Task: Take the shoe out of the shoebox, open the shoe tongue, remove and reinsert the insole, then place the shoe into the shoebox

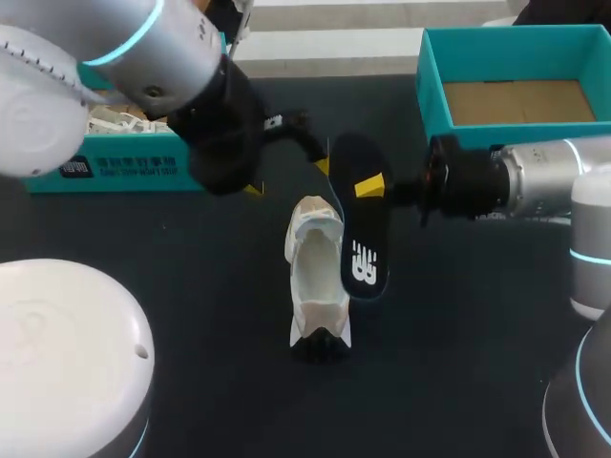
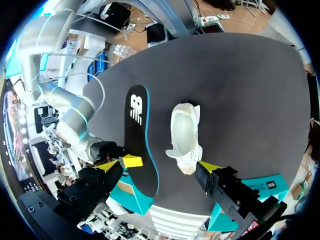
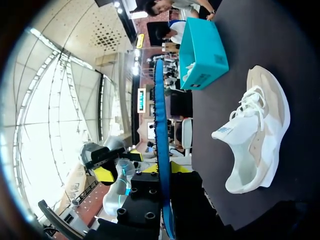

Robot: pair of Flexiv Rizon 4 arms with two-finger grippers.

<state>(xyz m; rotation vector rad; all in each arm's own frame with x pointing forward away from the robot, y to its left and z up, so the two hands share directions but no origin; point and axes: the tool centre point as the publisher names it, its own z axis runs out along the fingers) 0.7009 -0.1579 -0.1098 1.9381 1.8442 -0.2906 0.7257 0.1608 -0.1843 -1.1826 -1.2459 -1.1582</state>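
Insole [image 1: 361, 239] clamped in right gripper [image 1: 368, 186], long axis roughly parallel to shoe [image 1: 315, 277] just beside gripper. Left gripper [image 1: 286, 178] released, shoe ahead on surface [image 1: 191, 267].

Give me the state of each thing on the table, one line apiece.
shoe: upright on the table, insole out.
insole: in the air, gripped.
left teal box: open, a white shoe inside.
right teal box: open, nothing seen inside.
left gripper: open, holding nothing.
right gripper: shut on the insole.

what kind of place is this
Likely a robot lab workbench: a left arm and right arm over a black table, the right gripper holding an insole beside a white shoe, a teal shoebox nearby.
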